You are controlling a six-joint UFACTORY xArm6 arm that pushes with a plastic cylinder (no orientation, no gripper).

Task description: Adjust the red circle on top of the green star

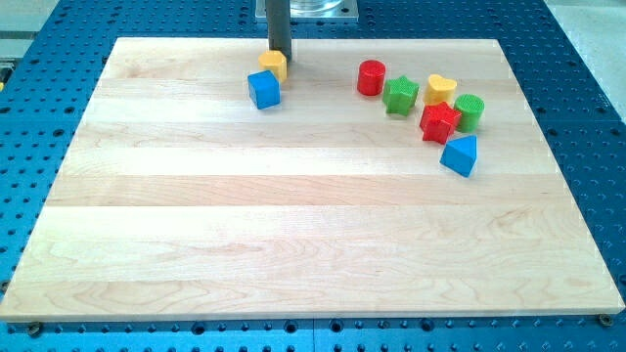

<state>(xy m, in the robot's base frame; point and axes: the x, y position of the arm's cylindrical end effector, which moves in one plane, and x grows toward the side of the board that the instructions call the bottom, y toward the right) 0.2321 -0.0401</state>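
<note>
The red circle (371, 77) sits near the view's top, right of centre, just beside the green star (400, 96), which lies to its lower right; whether they touch I can't tell. It looks like a small, light, rigid plastic block that should slide easily on the wooden tabletop (293, 235) and could spin away if pushed off-centre. There is no claw here to open or close, only a rod; my tip (281, 52) rests at the yellow block (273, 65), above the blue cube (263, 89), well apart from the circle.
</note>
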